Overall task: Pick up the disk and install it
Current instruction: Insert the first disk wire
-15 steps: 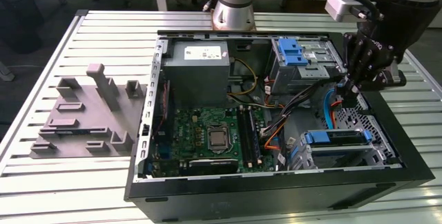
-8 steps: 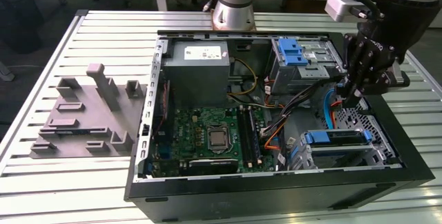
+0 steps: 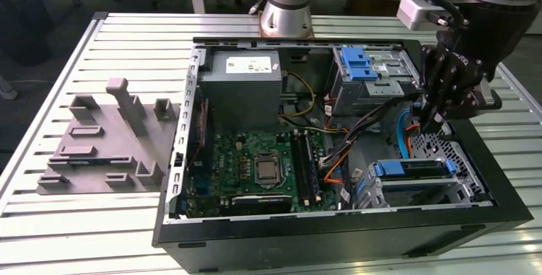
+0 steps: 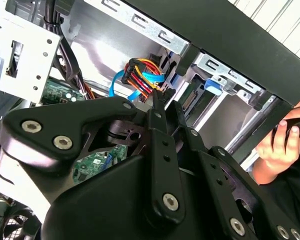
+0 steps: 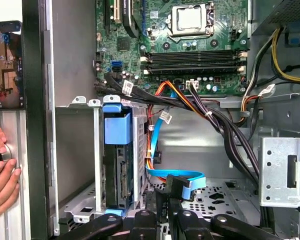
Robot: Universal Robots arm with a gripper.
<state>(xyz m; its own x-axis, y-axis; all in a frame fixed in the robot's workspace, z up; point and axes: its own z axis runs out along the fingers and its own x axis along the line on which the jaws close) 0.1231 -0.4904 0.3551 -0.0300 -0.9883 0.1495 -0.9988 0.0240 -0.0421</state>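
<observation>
The disk (image 3: 412, 168) stands on edge inside the silver drive cage (image 3: 461, 160) at the case's near corner on the exterior view's right; its blue carrier frame shows along the top. In the first wrist view the disk (image 5: 117, 160) is slotted in the cage with its blue tab above it. My gripper (image 3: 430, 126) hangs inside the case just behind that cage, beside the blue and orange cables (image 5: 177, 180). Its black fingers (image 4: 157, 97) are slightly open. In the first wrist view the gripper (image 5: 162, 202) sits apart from the disk.
The open black computer case (image 3: 339, 230) lies on a slatted metal table (image 3: 127, 40). Inside are the motherboard (image 3: 263, 167), a grey power supply box (image 3: 245, 78) and a blue latch (image 3: 360, 65). A grey fixture (image 3: 101, 141) lies on the exterior view's left. A person's hand (image 5: 0, 170) rests beside the case.
</observation>
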